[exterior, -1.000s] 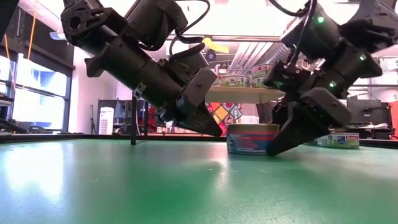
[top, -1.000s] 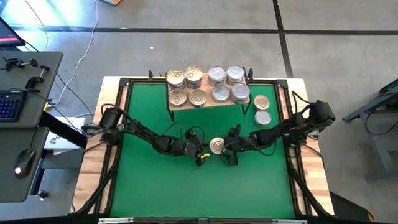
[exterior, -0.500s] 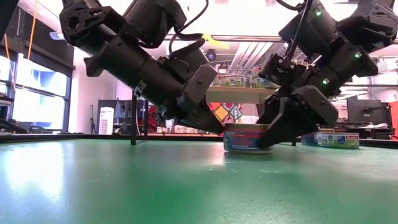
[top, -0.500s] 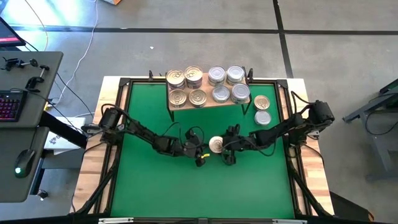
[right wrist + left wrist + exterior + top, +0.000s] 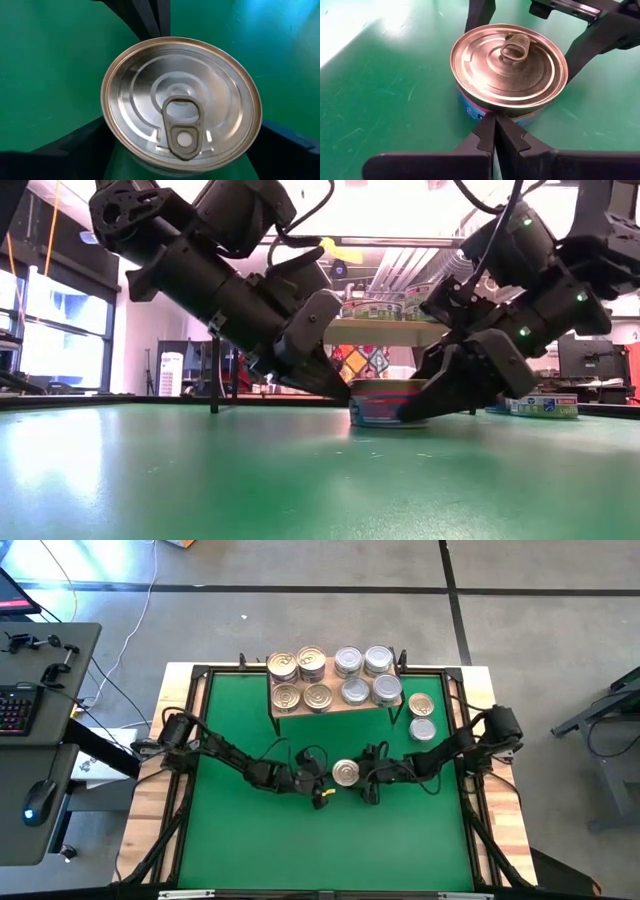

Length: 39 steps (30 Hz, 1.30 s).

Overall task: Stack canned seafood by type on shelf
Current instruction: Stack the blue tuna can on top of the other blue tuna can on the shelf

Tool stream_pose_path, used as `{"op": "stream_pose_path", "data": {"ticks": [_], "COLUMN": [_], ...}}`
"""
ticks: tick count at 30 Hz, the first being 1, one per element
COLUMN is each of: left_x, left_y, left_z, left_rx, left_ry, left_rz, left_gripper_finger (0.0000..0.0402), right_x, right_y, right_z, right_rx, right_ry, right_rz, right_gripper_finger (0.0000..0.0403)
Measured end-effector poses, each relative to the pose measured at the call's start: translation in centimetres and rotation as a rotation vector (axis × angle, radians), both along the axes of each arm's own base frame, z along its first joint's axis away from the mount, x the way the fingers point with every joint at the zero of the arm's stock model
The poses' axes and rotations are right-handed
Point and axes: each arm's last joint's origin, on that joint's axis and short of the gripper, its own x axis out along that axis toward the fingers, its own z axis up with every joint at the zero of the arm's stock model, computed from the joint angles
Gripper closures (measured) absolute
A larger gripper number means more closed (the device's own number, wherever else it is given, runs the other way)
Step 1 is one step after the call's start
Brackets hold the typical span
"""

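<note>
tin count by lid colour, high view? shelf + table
Round flat tins with gold-toned lids: 6 visible (4 on the light-wood shelf, 2 on the green table)
Round flat tins with plain silver lids: 5 visible (4 on the shelf, 1 on the table)
Total: 11 visible

— Where do your cameras look from?

— One hangs high above me and looks straight down on the whole green table point(image 5: 250, 830), far away. One sits at table height and looks level across it into the room, very near my arms.

— And the wrist ones?

— Each looks forward past its own fingers, very close. In the high view my left one faces toward 3 o'clock, my right one toward 9 o'clock, so they look at each other.

— What do the views share?

— All four see the same tin point(image 5: 345, 773) point(image 5: 385, 402) point(image 5: 508, 67) point(image 5: 181, 102) in the middle of the table.
</note>
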Motion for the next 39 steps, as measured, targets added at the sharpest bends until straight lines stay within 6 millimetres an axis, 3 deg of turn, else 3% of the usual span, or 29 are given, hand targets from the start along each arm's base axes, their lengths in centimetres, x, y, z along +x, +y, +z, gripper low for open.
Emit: {"op": "stream_pose_path", "data": {"ticks": [5,15,20,23,27,31,36,39], "left_x": [-0.6,-4.7,-6.9,-8.0,-8.9,-8.8,-7.7,-7.5], "left_y": [-0.4,-2.4,-3.4,-3.2,-1.2,1.9,6.7,9.5], "left_z": [0.8,6.1,9.5,12.5,17.5,22.2,25.2,24.9], "left_rx": [-0.009,0.005,0.043,0.089,0.175,0.287,0.309,0.296], "left_ry": [0.053,0.145,0.078,0.000,-0.102,-0.149,-0.179,-0.150], "left_rz": [-0.011,0.044,0.059,0.060,0.064,0.042,-0.035,-0.018], "left_gripper_finger": [0.0401,0.0401,0.0401,0.0401,0.0401,0.0401,0.0401,0.0401], "right_x": [0.1,0.0,1.2,2.7,5.2,7.1,8.0,8.1], "right_y": [0.3,1.4,1.8,1.3,-1.4,-5.5,-11.4,-13.8], "right_z": [0.1,1.6,4.3,7.7,13.5,18.8,21.2,21.6], "right_rx": [0.016,0.020,0.028,-0.022,-0.125,-0.228,-0.226,-0.176], "right_ry": [-0.012,-0.072,-0.163,-0.200,-0.148,-0.088,-0.059,-0.090], "right_rz": [-0.024,-0.061,-0.040,-0.030,-0.091,-0.134,-0.187,-0.190], "right_gripper_finger": [0.0049,0.0054,0.0054,0.0054,0.0054,0.0054,0.0054,0.0054]}}
